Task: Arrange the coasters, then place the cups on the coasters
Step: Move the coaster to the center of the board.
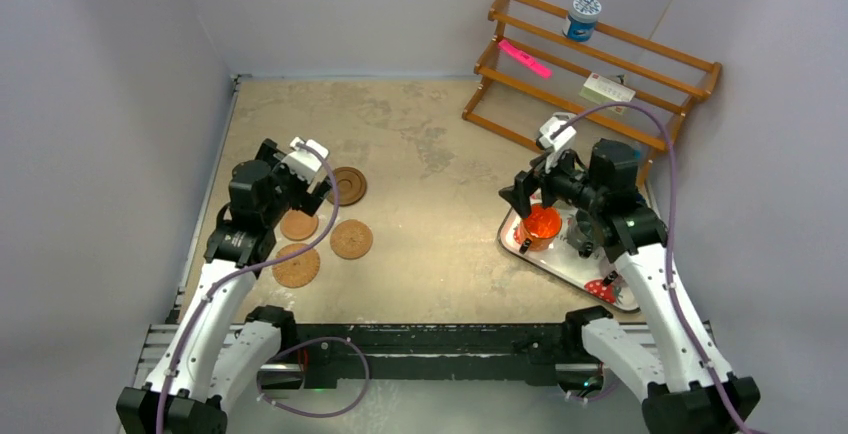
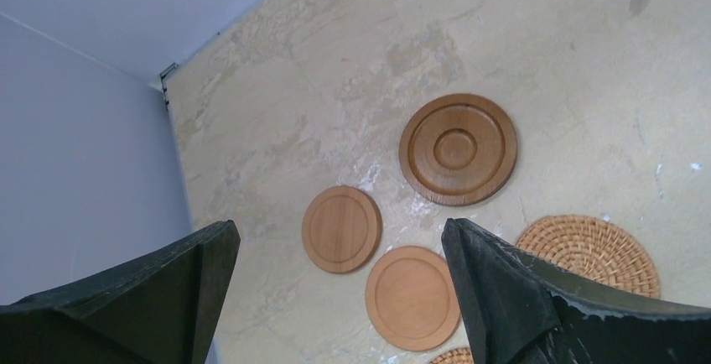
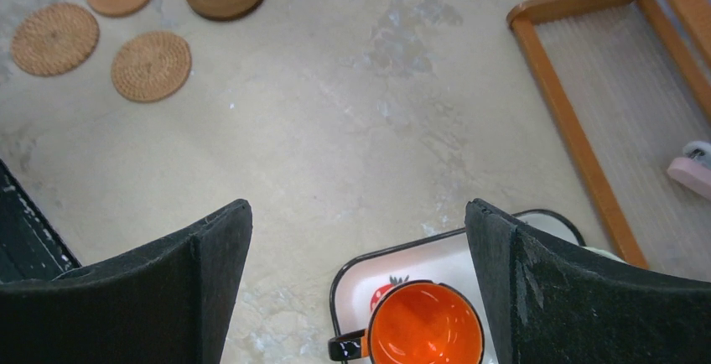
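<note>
Several round coasters lie at the left of the table: a dark wooden one, two smooth light ones and two woven ones. My left gripper hovers open above the smooth pair, holding nothing. At the right, an orange cup stands on the white strawberry tray. My right gripper hangs open just above and ahead of it, empty. The right arm partly hides a darker cup on the tray.
A wooden rack stands at the back right with a blue-and-white tub, a pink item and a white card on it. Grey walls close in the left, back and right.
</note>
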`<move>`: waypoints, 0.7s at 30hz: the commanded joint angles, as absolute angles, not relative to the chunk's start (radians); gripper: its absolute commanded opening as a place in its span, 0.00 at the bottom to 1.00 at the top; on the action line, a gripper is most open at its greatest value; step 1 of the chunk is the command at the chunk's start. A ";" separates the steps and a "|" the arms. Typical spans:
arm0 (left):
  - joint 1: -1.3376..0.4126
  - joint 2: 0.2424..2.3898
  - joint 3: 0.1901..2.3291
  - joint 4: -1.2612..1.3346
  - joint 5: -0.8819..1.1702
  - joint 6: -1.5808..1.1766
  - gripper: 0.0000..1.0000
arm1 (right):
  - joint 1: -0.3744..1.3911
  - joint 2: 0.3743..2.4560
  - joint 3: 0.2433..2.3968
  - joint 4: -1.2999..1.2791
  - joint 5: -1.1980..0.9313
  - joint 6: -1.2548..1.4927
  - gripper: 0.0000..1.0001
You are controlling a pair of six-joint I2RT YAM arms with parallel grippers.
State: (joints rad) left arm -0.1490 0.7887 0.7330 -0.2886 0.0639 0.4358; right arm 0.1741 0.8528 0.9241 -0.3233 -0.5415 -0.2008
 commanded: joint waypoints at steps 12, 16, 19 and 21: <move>-0.161 0.801 0.585 -0.120 0.113 0.497 1.00 | 0.285 0.739 0.837 -0.439 -0.390 -0.375 0.99; -0.161 0.847 0.571 -0.074 0.101 0.503 1.00 | 0.285 0.641 0.779 -0.407 -0.347 -0.381 0.99; -0.163 0.867 0.565 -0.055 0.115 0.506 1.00 | 0.285 0.579 0.733 -0.379 -0.341 -0.379 0.99; -0.163 0.874 0.566 -0.051 0.128 0.503 1.00 | 0.285 0.547 0.726 -0.384 -0.342 -0.387 0.99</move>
